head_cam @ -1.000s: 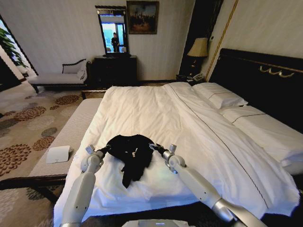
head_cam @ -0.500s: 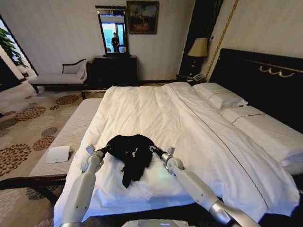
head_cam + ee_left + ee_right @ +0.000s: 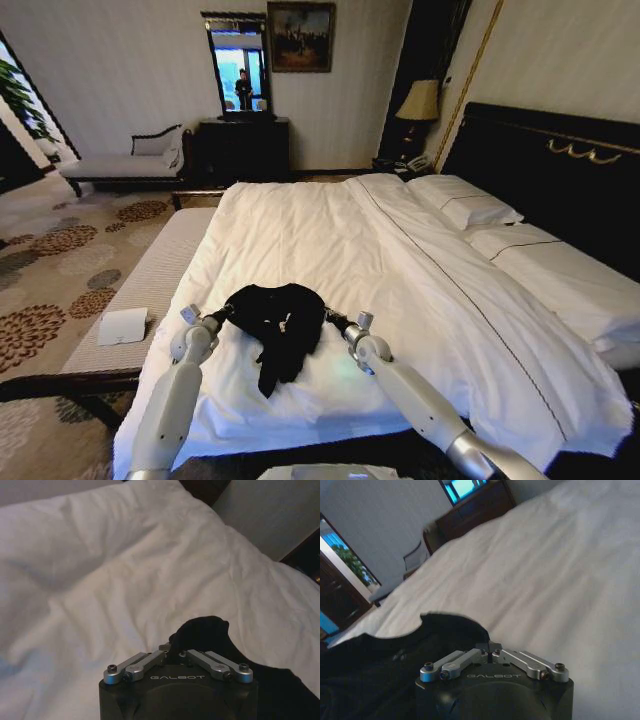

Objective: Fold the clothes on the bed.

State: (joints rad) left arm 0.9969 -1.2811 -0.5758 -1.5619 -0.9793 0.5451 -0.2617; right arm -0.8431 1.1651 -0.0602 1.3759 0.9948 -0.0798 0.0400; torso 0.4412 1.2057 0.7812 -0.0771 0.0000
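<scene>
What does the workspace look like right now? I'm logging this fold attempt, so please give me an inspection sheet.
Surface: the bed, white duvet, lightly creased, pillows by the dark headboard.
Job's things: the black T-shirt, bunched in a heap near the bed's foot edge, one strip trailing toward the robot; not folded.
Clutter: a white card on the striped bench to the robot's left.
Grippers: left pincer shut on the shirt's left edge; right pincer shut on its right edge; black cloth sits between the fingers in both wrist views.
Cables: nothing seen.
Surroundings: chaise longue, dark dresser with mirror, lamp, patterned carpet.
</scene>
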